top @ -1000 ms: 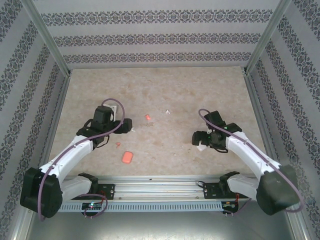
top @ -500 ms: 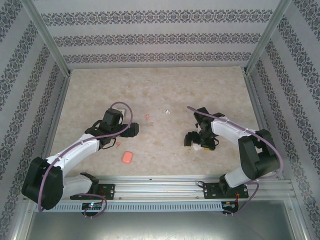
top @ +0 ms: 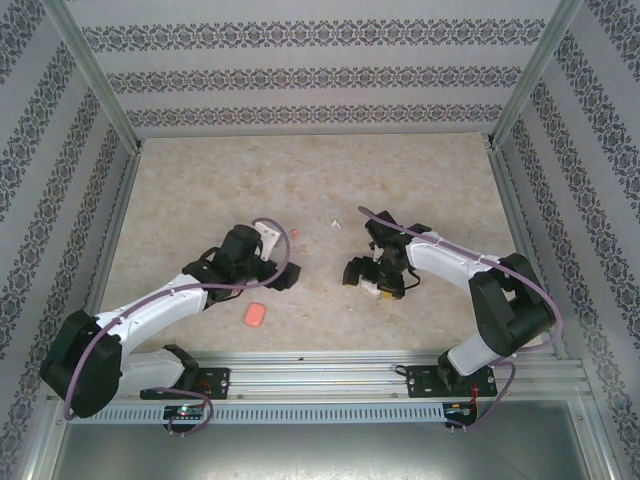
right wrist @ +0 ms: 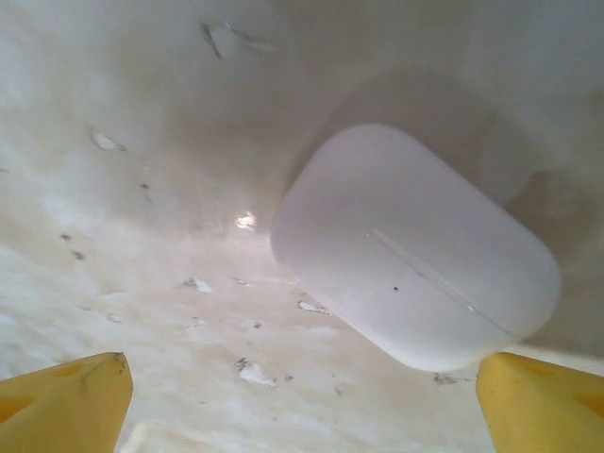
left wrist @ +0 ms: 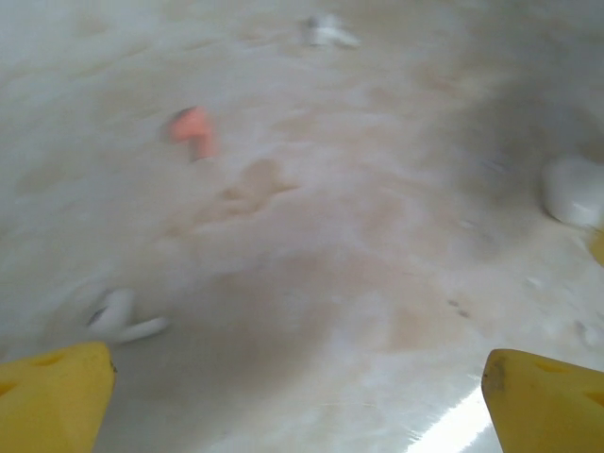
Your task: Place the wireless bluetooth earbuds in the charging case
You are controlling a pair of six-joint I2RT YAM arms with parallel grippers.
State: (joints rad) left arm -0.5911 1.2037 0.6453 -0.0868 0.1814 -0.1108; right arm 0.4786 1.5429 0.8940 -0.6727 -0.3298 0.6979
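Currently the left gripper [left wrist: 297, 406] and right gripper [right wrist: 302, 406] both stand open, low over the table [top: 320, 180], with the earbuds lying loose on it.
Right gripper: jaws spread wide and gripping nothing. The closed white case [right wrist: 415, 245] lies flat just ahead, between the yellow fingertips and nearer the right-hand one; contact cannot be confirmed. Left gripper: jaws likewise wide apart and empty. The salmon case [top: 254, 315] sits near the table's front edge, behind the left gripper and apart from it. A white earbud [left wrist: 118, 316] lies just ahead of the fingertip at the left of the left wrist view. A salmon earbud [left wrist: 192, 127] lies further ahead and a second white earbud [left wrist: 326, 31] beyond that, both well clear of the jaws.
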